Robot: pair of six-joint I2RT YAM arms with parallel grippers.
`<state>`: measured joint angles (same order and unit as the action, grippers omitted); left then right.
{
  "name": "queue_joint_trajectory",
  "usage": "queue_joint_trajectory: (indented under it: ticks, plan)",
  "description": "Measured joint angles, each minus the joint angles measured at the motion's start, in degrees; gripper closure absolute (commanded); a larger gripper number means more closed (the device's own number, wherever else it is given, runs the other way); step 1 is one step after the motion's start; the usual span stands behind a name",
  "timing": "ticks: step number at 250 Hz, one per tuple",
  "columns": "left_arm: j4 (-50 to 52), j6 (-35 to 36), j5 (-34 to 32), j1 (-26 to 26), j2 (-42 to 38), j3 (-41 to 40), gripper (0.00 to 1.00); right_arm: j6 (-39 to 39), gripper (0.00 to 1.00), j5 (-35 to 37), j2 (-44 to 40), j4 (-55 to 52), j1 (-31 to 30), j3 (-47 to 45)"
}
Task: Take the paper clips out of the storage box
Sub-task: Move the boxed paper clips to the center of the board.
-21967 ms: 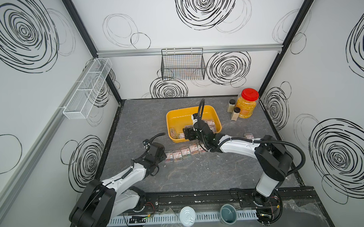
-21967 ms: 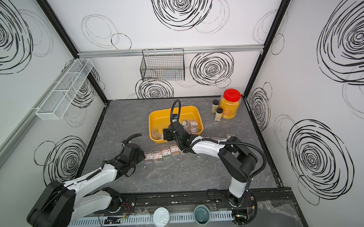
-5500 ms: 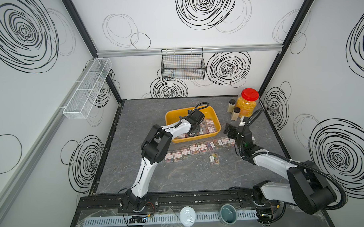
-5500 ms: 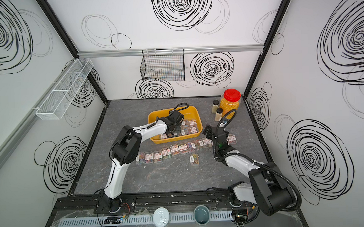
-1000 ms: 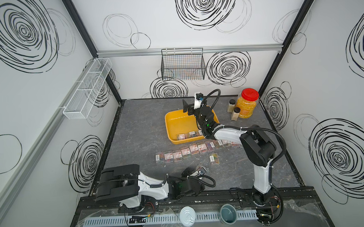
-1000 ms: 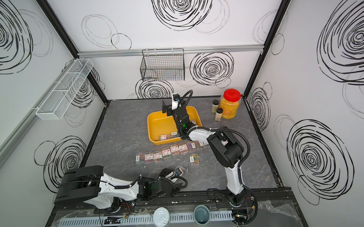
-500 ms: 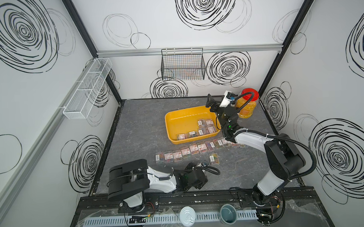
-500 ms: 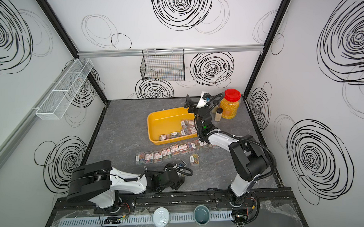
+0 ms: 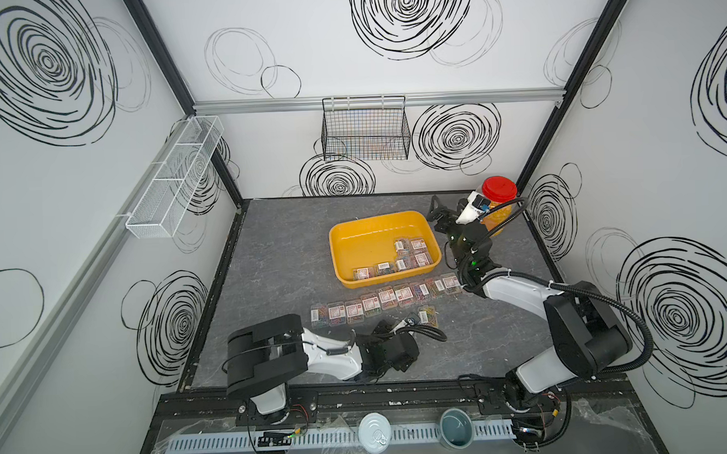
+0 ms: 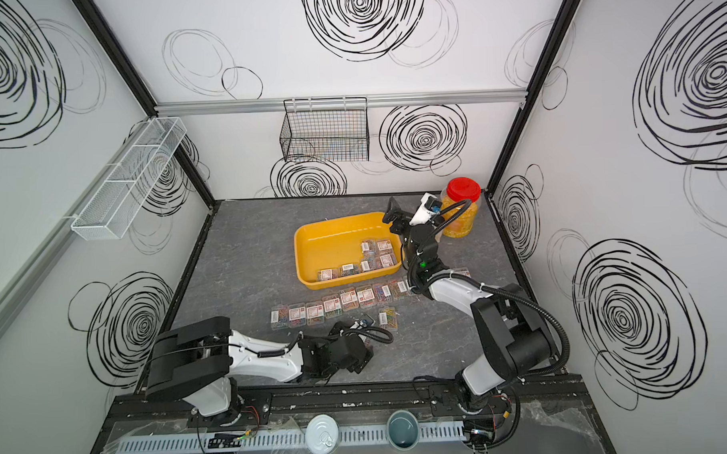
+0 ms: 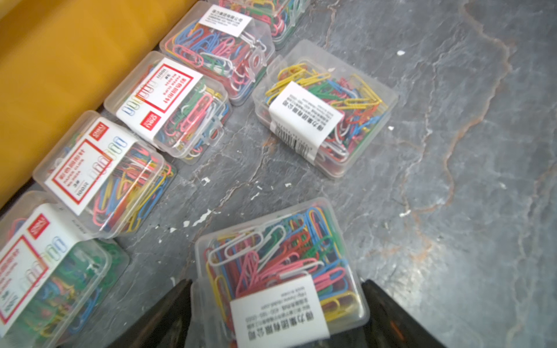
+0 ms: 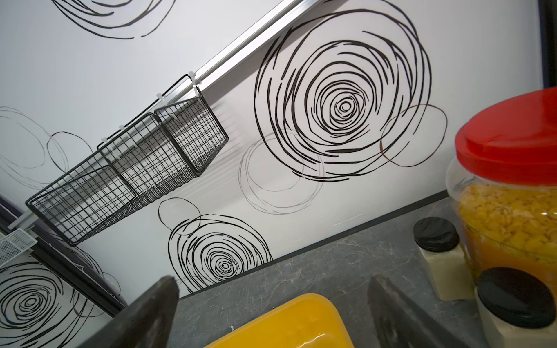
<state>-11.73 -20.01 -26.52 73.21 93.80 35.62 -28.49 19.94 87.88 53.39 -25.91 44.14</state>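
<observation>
The left gripper [image 11: 277,282] has its jaws against both sides of one clear plastic case of multicoloured paper clips [image 11: 277,250], down at the grey surface [image 11: 452,180]; clamped or released, I cannot tell. More cases [image 9: 381,299] line up before the shallow yellow-orange plastic storage box [image 9: 334,254]; further cases [image 9: 412,251] lie inside. The right gripper [image 12: 271,281] has its jaws released, empty.

Red-lidded jar [image 9: 498,186] of yellow kernels, 2 o'clock corner of counter [image 9: 279,247]; two black-capped bottles [image 12: 436,238] just beside it. Black wire basket [image 9: 364,128], 12 o'clock. White mesh rack [image 9: 175,176], 10 o'clock.
</observation>
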Motion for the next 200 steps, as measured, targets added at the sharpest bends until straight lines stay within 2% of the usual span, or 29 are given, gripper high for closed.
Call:
queue_joint_trajectory:
  ticks: [29,53,67,86,131,200]
  plan:
    - [1.2,-0.8,-1.2,0.2,-5.9,-3.2,0.02,-0.6,0.00,0.0,-0.4,-0.2,0.0,-1.2]
    - [0.9,-1.1,-2.2,0.4,-12.0,-6.0,0.02,-1.0,0.00,0.0,-1.8,-0.5,0.0,-2.4]
    - [0.5,-1.4,-2.7,0.4,-14.5,-7.3,0.04,-1.3,0.00,0.0,-3.0,-0.6,0.0,-3.2]
    - [-0.2,-1.9,-3.4,0.3,-16.0,-9.0,0.13,-1.5,0.00,0.0,-4.9,-0.7,0.0,-4.4]
    - [-0.4,-3.1,-4.5,-0.1,-13.6,-10.4,0.36,-2.9,0.00,0.1,-11.2,-4.4,0.0,-8.5]
    - [-0.9,-3.5,-5.1,-0.2,-7.5,-9.5,0.42,-3.7,0.00,2.1,-26.0,-12.7,0.0,-18.3]
